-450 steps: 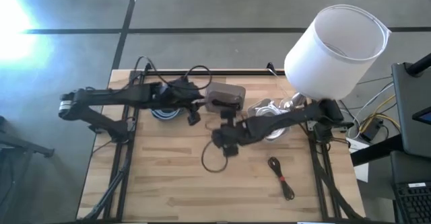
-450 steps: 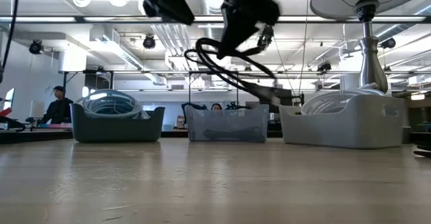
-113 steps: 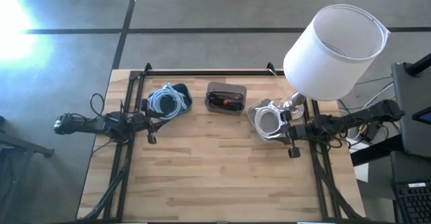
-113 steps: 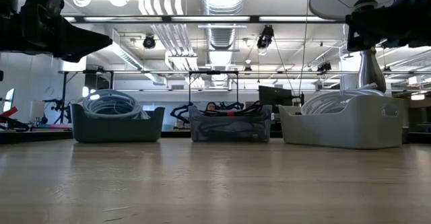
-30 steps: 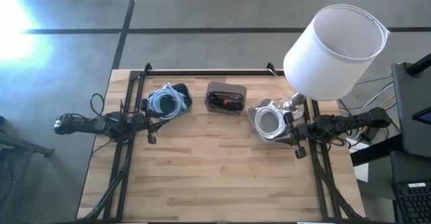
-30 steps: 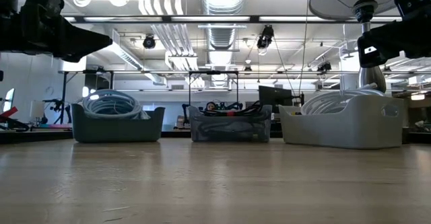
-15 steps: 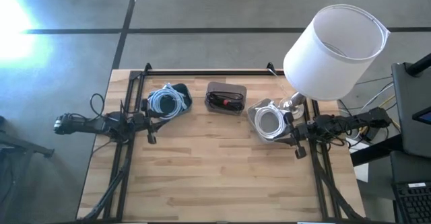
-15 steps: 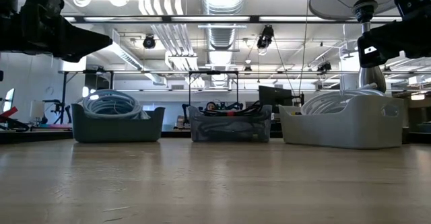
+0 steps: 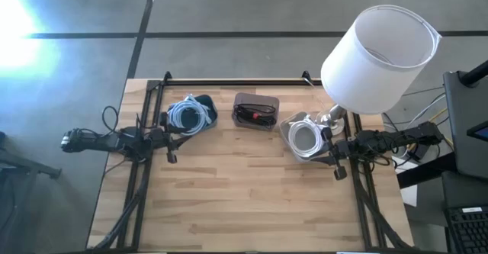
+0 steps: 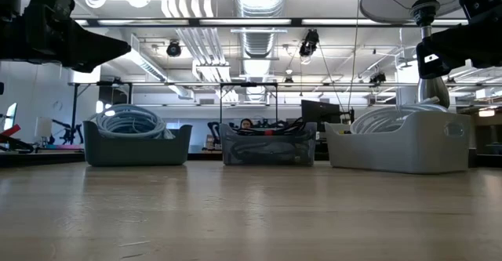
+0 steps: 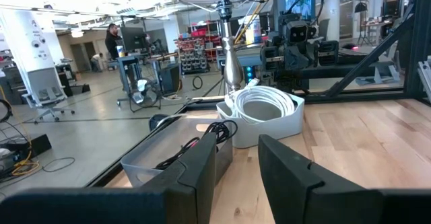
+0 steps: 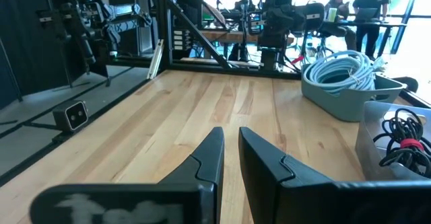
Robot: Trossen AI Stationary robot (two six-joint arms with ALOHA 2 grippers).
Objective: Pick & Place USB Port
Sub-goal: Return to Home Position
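Black cables bound with a red tie lie in a grey bin near the table's far edge; the right wrist view shows them too. My left gripper hangs over the table's left side, open and empty, with its fingers aimed toward the bins. My right gripper hovers at the right side beside the white bin, its fingers a narrow gap apart, holding nothing. Both grippers hang well above the wood in the low view.
A teal bin with a coiled pale cable stands left of the grey one. The white bin holds a white coil. A lamp with a white shade stands at the far right corner. Bare wood fills the near half.
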